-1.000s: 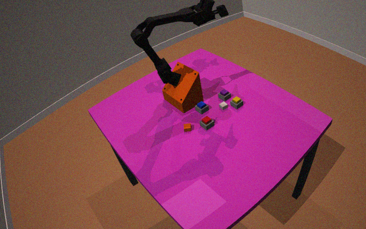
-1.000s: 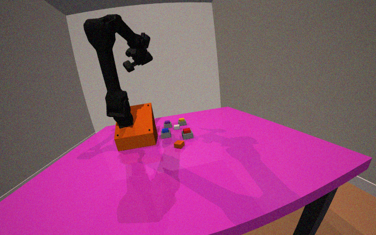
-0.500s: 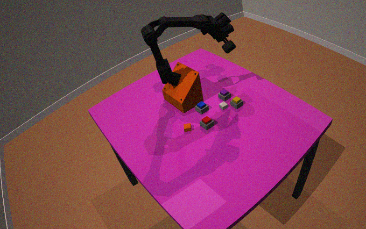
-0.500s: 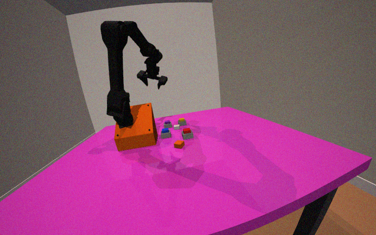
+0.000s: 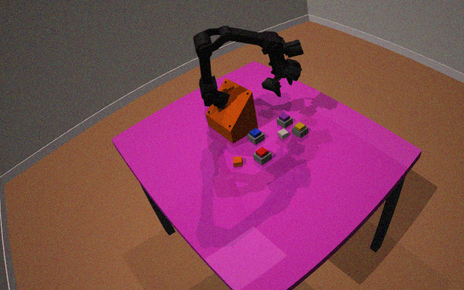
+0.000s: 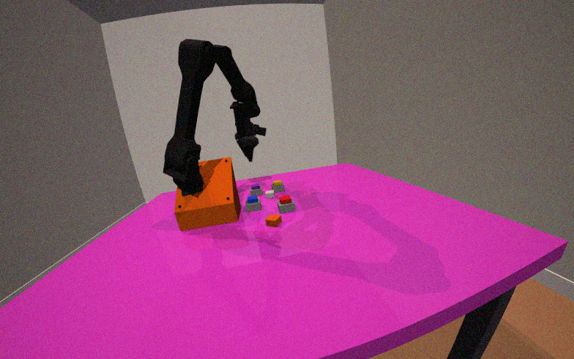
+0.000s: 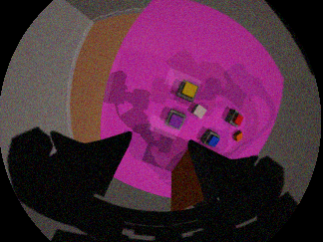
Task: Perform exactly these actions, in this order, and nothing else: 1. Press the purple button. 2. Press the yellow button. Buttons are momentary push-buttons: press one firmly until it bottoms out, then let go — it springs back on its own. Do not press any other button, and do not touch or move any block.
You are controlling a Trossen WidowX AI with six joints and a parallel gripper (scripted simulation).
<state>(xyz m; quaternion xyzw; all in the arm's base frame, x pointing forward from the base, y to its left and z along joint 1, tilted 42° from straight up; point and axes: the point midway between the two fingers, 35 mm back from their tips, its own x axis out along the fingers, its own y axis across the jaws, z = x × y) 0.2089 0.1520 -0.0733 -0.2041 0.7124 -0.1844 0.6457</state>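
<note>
The purple button (image 5: 284,117) (image 6: 255,187) (image 7: 175,120) sits on a grey base, its cap raised. The yellow button (image 5: 300,126) (image 6: 277,183) (image 7: 189,90) stands beside it on its own grey base, cap also raised. My gripper (image 5: 285,89) (image 6: 250,159) (image 7: 161,139) is open with nothing between its fingers. It hangs in the air well above the table, pointing down, and touches neither button. In the wrist view the purple button is just above the space between the fingertips, and the yellow button is farther up.
A white block (image 5: 283,134) (image 6: 269,193) (image 7: 198,111) lies close to both buttons. The blue button (image 5: 255,132) (image 6: 252,199) (image 7: 213,140), red button (image 5: 261,151) (image 6: 285,199) (image 7: 238,119) and orange block (image 5: 237,161) (image 6: 273,220) (image 7: 238,135) stand nearby. The arm's orange mount (image 5: 241,111) (image 6: 209,219) is beside the blue button.
</note>
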